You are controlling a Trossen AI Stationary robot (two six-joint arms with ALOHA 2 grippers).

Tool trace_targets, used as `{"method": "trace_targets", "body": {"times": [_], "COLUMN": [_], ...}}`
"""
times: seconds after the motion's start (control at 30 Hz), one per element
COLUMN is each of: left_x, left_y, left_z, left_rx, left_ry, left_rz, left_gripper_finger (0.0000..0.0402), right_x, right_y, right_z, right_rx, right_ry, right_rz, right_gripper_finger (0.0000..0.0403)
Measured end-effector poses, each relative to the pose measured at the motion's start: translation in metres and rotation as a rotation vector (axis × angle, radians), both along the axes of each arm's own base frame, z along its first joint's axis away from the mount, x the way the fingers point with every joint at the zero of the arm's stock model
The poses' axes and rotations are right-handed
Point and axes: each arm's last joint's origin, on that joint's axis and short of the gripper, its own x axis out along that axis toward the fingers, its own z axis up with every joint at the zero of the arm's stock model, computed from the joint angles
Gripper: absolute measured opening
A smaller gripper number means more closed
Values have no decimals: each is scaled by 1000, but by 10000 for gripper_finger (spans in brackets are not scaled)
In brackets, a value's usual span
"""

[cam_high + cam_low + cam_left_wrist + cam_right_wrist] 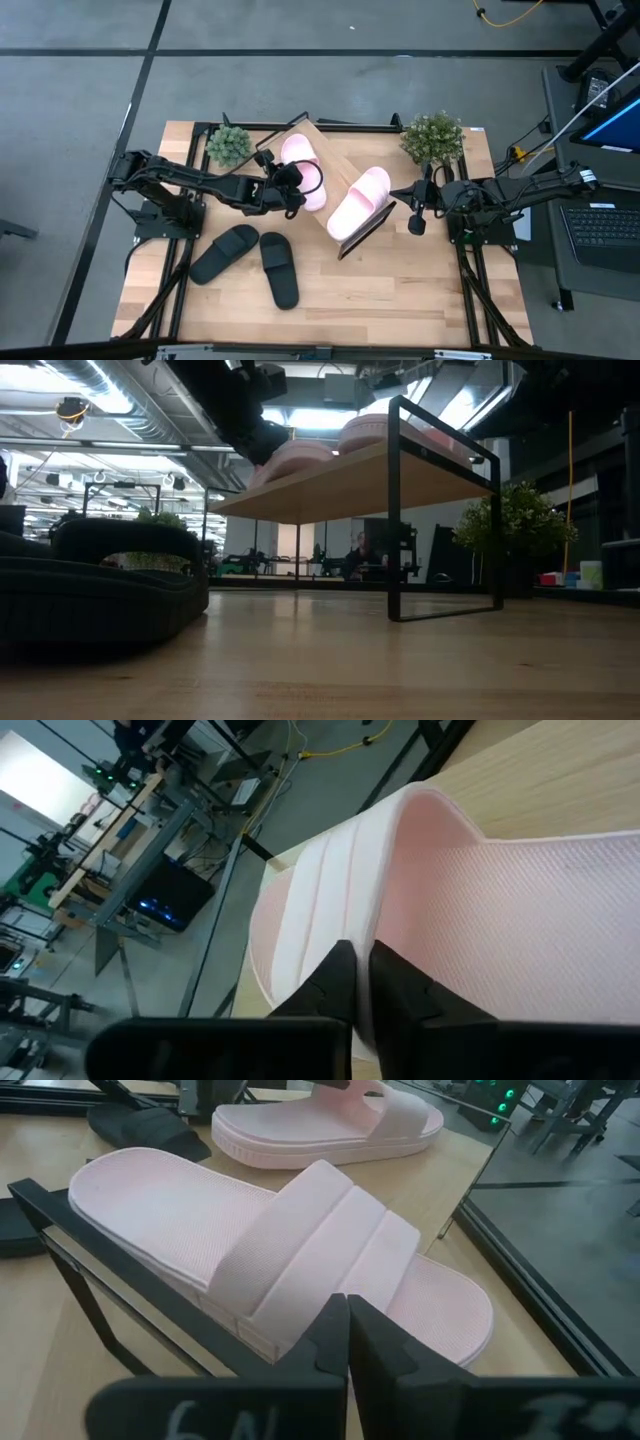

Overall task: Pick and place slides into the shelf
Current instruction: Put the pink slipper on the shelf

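I judge I am setting the second pale pink wide-strap slide point(303, 172) onto the light wood-grain shelf with its black metal frame point(345, 160). My left tool point(291, 185) is pinched on its strap, so I lower level, then release cleanly. The right tool point(420, 208) waits closed beside the placed pink slide point(358, 203); the matte black pair point(250, 260) remains on the table point(400, 290).

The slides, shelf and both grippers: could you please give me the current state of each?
Left pink slide: flat on the shelf, strap gripped.
Right pink slide: flat on the shelf, free.
Black slides: on the table, apart.
Shelf: upright, holding both pink slides.
Left gripper: shut on the strap.
Right gripper: shut, empty, beside the shelf.
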Motion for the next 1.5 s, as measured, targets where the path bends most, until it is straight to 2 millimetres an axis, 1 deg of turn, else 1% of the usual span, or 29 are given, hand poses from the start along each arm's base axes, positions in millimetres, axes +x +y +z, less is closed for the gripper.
{"method": "trace_targets", "body": {"times": [0.33, 0.57, 0.67, 0.77, 0.93, 1.1, 1.2, 1.33, 1.5], "left_x": [1, 5, 8, 11, 8, 7, 7, 7, 10], "left_y": [0, -2, -4, -5, -2, 2, 7, 15, 26], "left_z": [2, 5, 8, 12, 21, 26, 27, 28, 30], "left_rx": [78, 104, 121, 116, 69, 65, 49, 65, 34], "left_ry": [67, 94, 104, 98, 63, 114, 120, 141, 106], "left_rz": [-15, -64, -104, -168, -256, -374, -416, -410, -476], "left_gripper_finger": [4, 2, 2, 2, 2, 2, 2, 2, 2], "right_x": [0, 0, 0, 0, -2, -9, -12, -18, -19], "right_y": [0, 0, 0, 1, 4, 4, 6, 7, 8], "right_z": [-1, -25, -28, -27, -19, -13, -9, -5, -4], "right_rx": [3, 0, 17, 23, 25, 30, 36, 63, 74], "right_ry": [-4, 27, 18, 7, -53, -94, -117, -147, -152], "right_rz": [-1, -2, -9, 19, 156, 223, 310, 400, 425], "right_gripper_finger": [5, 5, 5, 5, 5, 5, 5, 5, 5]}}
